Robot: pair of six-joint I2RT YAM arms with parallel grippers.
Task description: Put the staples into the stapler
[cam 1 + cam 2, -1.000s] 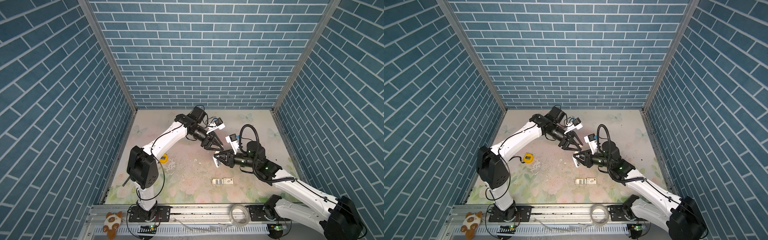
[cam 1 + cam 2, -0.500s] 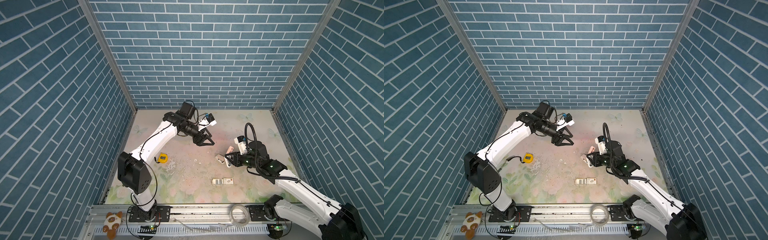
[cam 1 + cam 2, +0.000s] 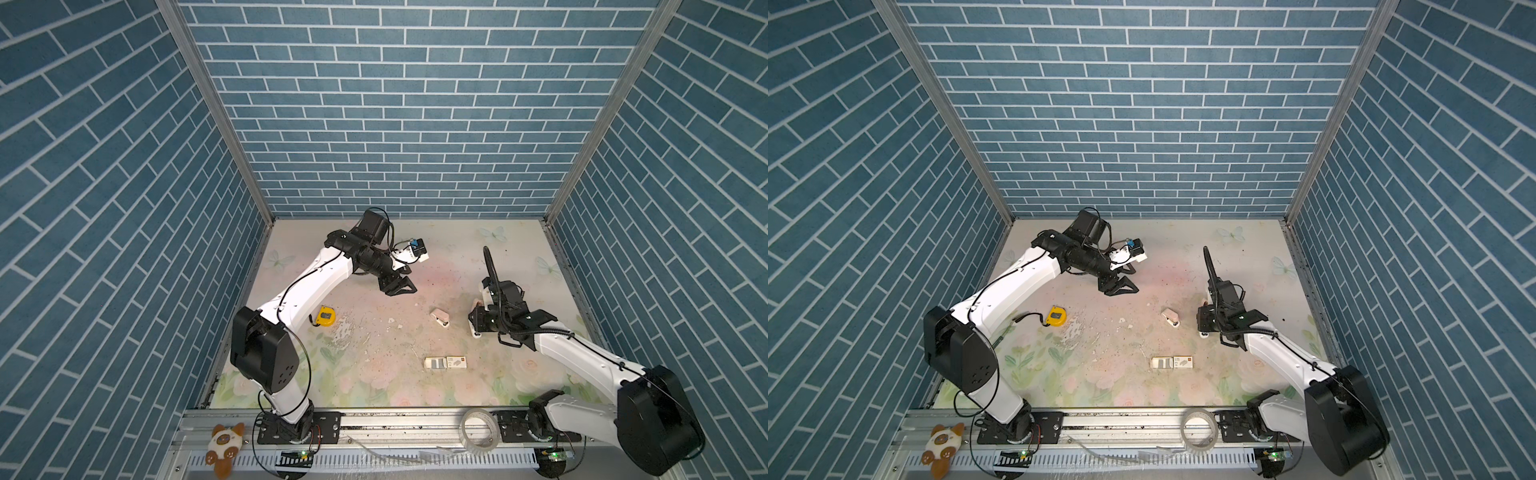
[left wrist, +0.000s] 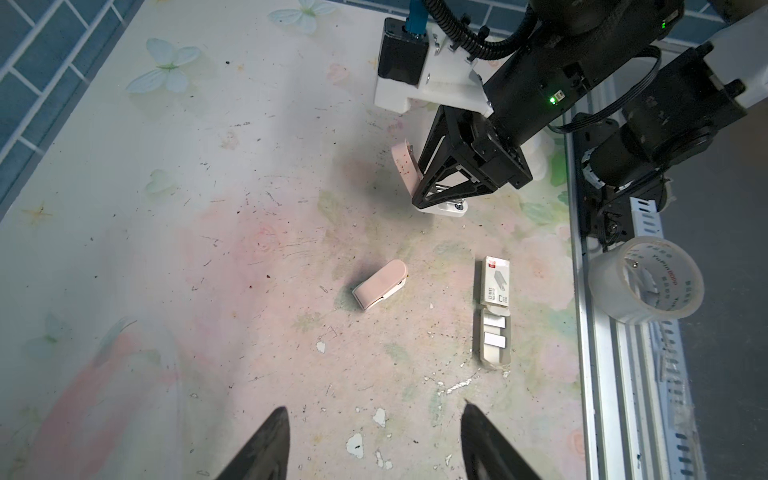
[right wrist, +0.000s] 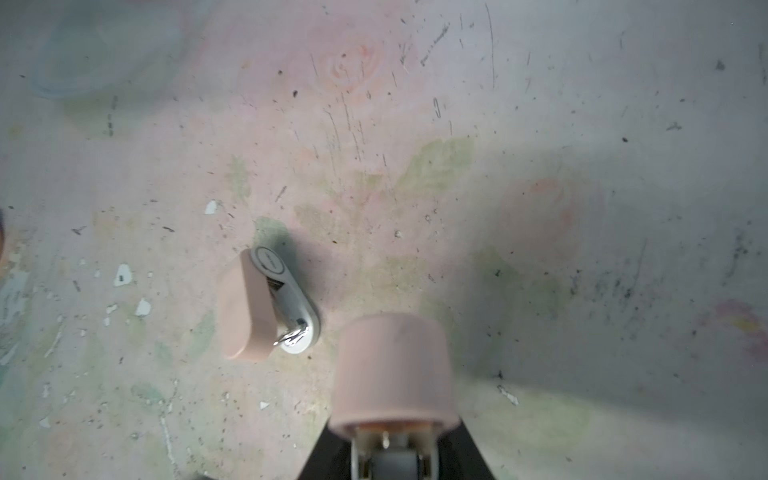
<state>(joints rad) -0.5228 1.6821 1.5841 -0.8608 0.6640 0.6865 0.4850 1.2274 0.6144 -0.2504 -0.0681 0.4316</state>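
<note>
L gripper (image 3: pixel 401 291) pulled back left, R gripper (image 3: pixel 475 322) w/ stapler (image 4: pixel 403 166) withdrew right

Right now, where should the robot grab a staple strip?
Probably from straight above, pinching a staple strip across its two long edges. The strips lie flat and bare in the slid-out tray, whose walls block any sideways approach.

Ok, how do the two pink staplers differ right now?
The loose stapler lies on its side on the table; the held stapler is clamped in the right gripper. The loose stapler looks closed; the held stapler's pink top is swung up. Both are pink with pale bases.
</note>
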